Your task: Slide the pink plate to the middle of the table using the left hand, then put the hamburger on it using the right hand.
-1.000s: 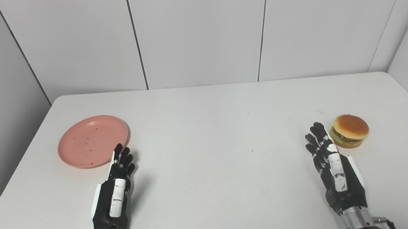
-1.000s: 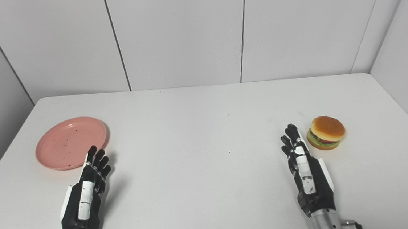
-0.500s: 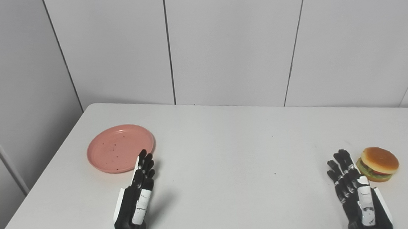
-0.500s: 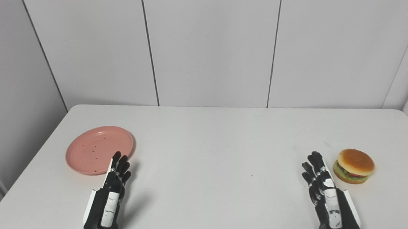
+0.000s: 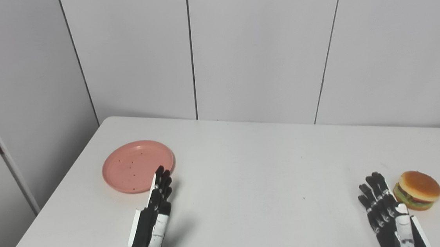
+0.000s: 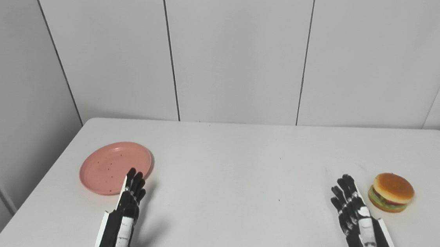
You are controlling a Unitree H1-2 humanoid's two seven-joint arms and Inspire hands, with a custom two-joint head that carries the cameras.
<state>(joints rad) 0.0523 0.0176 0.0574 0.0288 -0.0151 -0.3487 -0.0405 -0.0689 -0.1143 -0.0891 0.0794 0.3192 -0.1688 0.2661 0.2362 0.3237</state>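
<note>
A pink plate [image 5: 138,166] lies flat on the left side of the white table [image 5: 255,168]. My left hand [image 5: 153,219] hovers just in front of the plate's near right rim, edge-on, fingers straight and open, holding nothing. A toy hamburger [image 5: 418,195] sits near the right edge of the table. My right hand [image 5: 388,214] stands just left of the hamburger, fingers spread and open, apart from it. Its wrist is cut off by the picture's bottom edge.
Grey panelled walls [image 5: 261,49] close in the table at the back and on both sides. The table's left edge [image 5: 49,203] runs close to the plate. Bare white tabletop lies between the two hands.
The whole picture has shifted: the camera tilted up and turned left, so everything sits lower and further right. Both hands keep their places beside the plate and the hamburger.
</note>
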